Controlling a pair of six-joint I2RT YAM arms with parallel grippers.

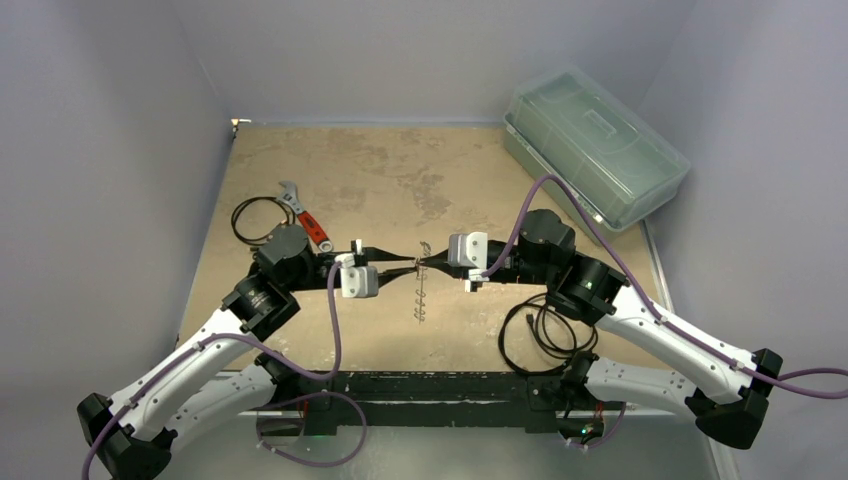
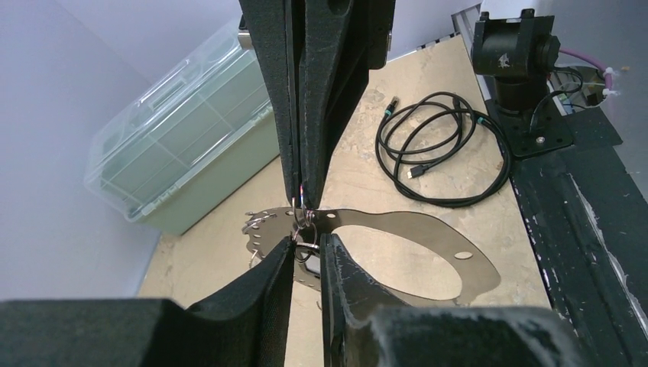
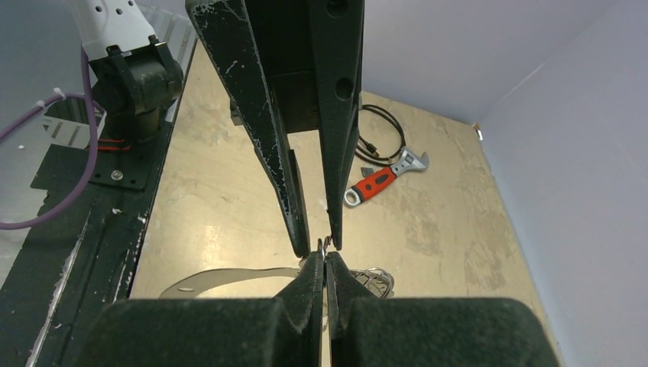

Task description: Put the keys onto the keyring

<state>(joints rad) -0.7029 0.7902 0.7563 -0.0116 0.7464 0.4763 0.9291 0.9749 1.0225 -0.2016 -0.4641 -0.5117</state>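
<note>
The keyring is a flat silver loop with holes and small split rings along one end. It hangs above the table between both grippers, and shows in the left wrist view and the right wrist view. My right gripper is shut on a small ring at the keyring's rim. My left gripper meets it tip to tip. Its fingers are nearly closed around a small ring and a dark bit that looks like the key. The key is mostly hidden.
A red-handled wrench and a coiled black cable lie at the left. Another black cable lies by the right arm. A clear plastic box stands at the back right. A black rail runs along the near edge.
</note>
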